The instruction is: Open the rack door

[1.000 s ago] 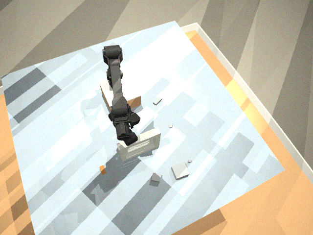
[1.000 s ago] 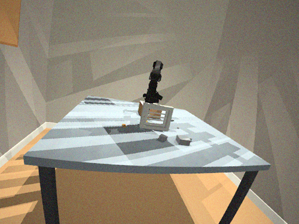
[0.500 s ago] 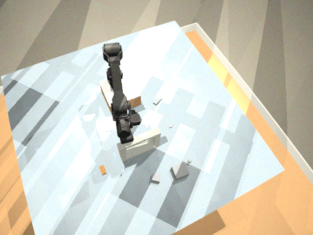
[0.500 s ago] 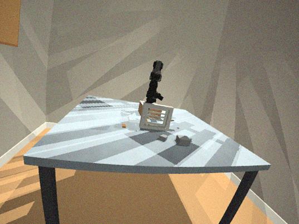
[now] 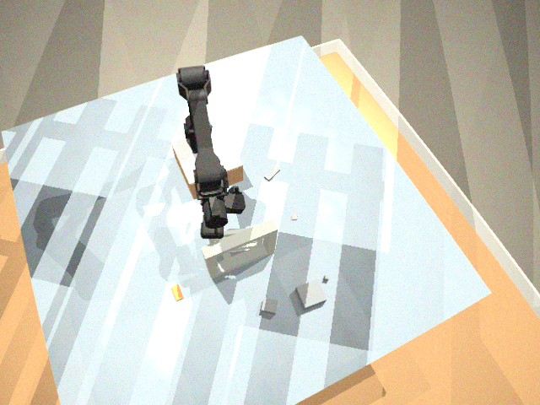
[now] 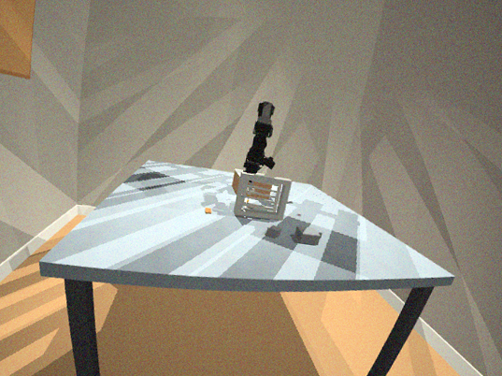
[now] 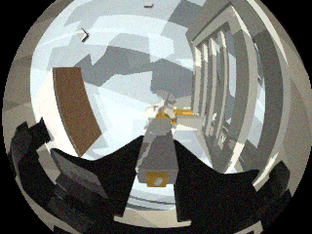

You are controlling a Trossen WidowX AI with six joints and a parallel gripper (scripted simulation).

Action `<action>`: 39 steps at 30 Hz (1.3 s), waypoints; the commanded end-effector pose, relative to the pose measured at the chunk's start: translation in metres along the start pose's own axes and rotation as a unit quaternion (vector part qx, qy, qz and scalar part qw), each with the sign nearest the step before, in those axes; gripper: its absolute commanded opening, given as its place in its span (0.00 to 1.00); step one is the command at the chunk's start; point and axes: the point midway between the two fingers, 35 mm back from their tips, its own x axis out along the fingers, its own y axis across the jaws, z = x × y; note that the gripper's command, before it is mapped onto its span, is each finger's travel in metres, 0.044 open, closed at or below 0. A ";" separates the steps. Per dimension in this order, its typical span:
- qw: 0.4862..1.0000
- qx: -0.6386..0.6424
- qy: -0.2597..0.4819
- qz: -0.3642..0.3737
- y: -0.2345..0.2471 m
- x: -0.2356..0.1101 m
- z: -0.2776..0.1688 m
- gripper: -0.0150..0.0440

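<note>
The rack's pale grey frame [image 5: 271, 245] [image 6: 241, 200] [image 7: 277, 97] stands upright on the table. The barred door [image 7: 244, 99] shows on the right in the wrist view and appears to stand slightly ajar, though the exact angle is hard to tell. Its grey upright handle [image 7: 158, 151] has an orange mark on its near end. My gripper [image 5: 212, 231] [image 6: 250, 169] [image 7: 158, 140] is shut on the handle, one black finger on each side. The handle is hidden under the gripper in the top view, so its turn cannot be read there.
A white box [image 5: 235, 175] [image 6: 236, 181] [image 7: 75, 107] with brown sides stands behind, beneath the arm. Grey blocks [image 5: 310, 294] [image 6: 308, 235] lie in front of the rack. An orange piece [image 5: 176, 292] [image 6: 208, 210] lies to its left, and a small pale piece [image 5: 272, 174] behind right.
</note>
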 end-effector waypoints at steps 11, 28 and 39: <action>0.992 0.126 -0.004 -0.001 0.028 0.001 0.011 0.28; 0.969 0.249 -0.005 0.001 0.059 0.001 0.031 0.28; 0.947 0.320 -0.005 0.002 0.074 0.001 0.046 0.28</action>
